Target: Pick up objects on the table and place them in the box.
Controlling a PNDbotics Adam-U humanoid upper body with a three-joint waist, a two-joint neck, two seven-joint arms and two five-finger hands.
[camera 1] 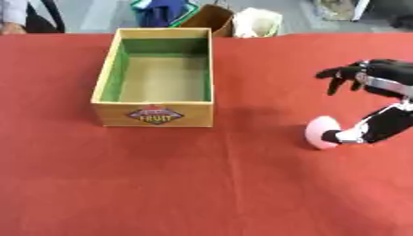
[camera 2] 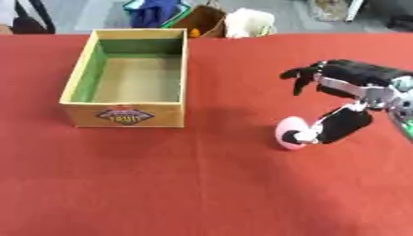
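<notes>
A pale pink, round object point(camera 2: 288, 130) lies on the red tablecloth to the right of the box. The wooden box point(camera 1: 153, 115) has green inner walls and a "FRUIT" label on its front, and its inside looks bare. My right hand point(camera 2: 359, 76) comes in from the right edge and stands open. Its thumb point(camera 2: 337, 126) hovers above the pink object. Its fingers point(camera 2: 305, 76) are spread above and behind the object, apart from it. My left hand shows in neither view.
The red tablecloth point(camera 1: 202, 184) covers the whole table. Beyond the far edge stand a brown bag point(camera 1: 211, 17), a pale bag point(camera 1: 258, 22) and a blue-green item point(camera 1: 161, 11). A person's sleeve point(camera 1: 12, 16) shows at the top left corner.
</notes>
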